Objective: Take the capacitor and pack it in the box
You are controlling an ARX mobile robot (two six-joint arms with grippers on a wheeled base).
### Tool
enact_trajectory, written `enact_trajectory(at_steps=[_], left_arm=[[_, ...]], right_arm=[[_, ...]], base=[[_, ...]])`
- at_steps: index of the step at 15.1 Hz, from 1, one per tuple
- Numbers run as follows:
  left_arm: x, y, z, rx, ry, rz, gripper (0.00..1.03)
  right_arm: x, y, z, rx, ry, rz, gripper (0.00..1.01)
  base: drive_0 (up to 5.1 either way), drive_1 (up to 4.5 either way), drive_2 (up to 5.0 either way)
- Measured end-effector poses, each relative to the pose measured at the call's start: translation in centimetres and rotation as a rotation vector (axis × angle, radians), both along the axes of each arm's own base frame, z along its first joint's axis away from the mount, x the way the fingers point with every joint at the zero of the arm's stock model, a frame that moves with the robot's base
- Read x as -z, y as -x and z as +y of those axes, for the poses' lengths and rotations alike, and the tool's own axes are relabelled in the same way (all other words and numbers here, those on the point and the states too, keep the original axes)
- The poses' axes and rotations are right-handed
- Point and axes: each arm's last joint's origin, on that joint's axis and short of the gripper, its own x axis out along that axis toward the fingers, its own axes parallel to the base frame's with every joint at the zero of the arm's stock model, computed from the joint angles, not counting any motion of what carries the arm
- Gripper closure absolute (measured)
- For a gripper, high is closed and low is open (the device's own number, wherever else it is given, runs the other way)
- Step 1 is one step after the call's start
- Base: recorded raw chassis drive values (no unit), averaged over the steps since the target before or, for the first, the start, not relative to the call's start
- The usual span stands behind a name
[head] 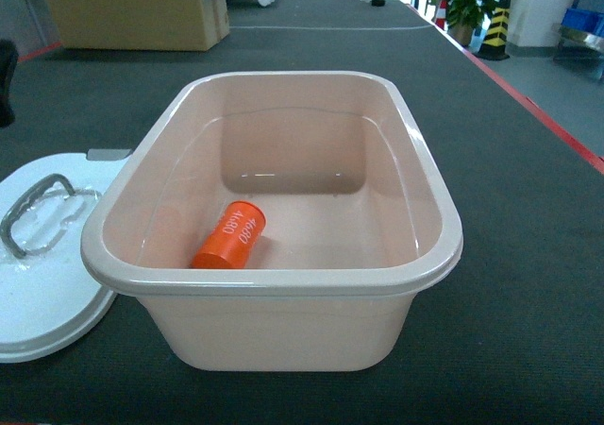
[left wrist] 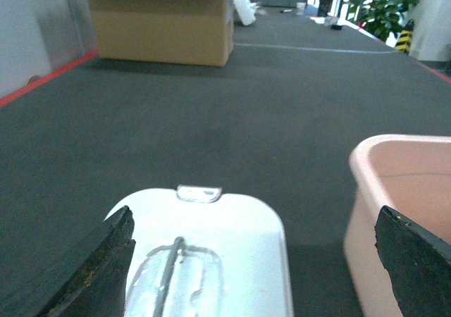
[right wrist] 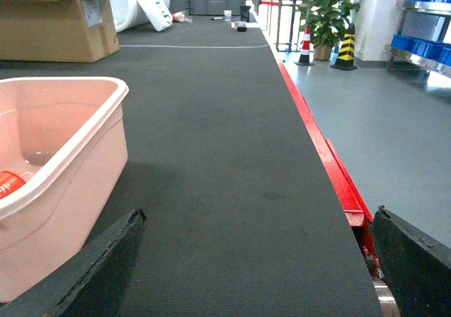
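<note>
capacitor (head: 228,237) in box (head: 283,283), fingers (left wrist: 91,264) apart

A pale pink rounded plastic tub (head: 283,283) holds an orange cylindrical capacitor (head: 229,236) with white numerals, beside a white plastic lid (head: 47,302) with grey latch, on the dark grey ribbed desk (head: 528,255) edged red.

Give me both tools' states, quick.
Left tool: open, empty, above the lid.
Right tool: open, empty, beside the box.

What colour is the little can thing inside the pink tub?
Bright orange with white printing; the capacitor shows best in the head view.
</note>
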Motion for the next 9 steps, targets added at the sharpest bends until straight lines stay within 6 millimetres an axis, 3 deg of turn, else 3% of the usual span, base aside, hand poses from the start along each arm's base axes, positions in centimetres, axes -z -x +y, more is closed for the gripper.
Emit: enact_trajectory(at_steps=[2,4,5,6,9], left_arm=[[0.9,-0.3,0.9,-0.019,-0.003,0.014,0.05],[3.3,-1.5,2.5,-0.060,-0.009,0.077,0.05],[4.5,-2.4,2.9,-0.053,-0.011,0.112,0.05],[6.7,-4.6,3.5,-0.030,-0.024,0.154,0.05],[10.3,-7.3,5.5,-0.039,-0.021,0.253,0.05]], right_arm=[[0.0,0.0,0.0,0.000,0.000,0.000,0.03],[0.0,0.0,0.0,0.000,0.000,0.000,0.03],[0.0,0.0,0.0,0.000,0.000,0.000,0.03],[0.0,0.0,0.0,0.000,0.000,0.000,0.03],[0.0,0.0,0.0,0.000,0.000,0.000,0.03]], base=[[0.0,0.00,0.0],[0.0,0.00,0.0],[0.0,0.00,0.0],[0.0,0.00,0.0],[0.0,0.00,0.0]])
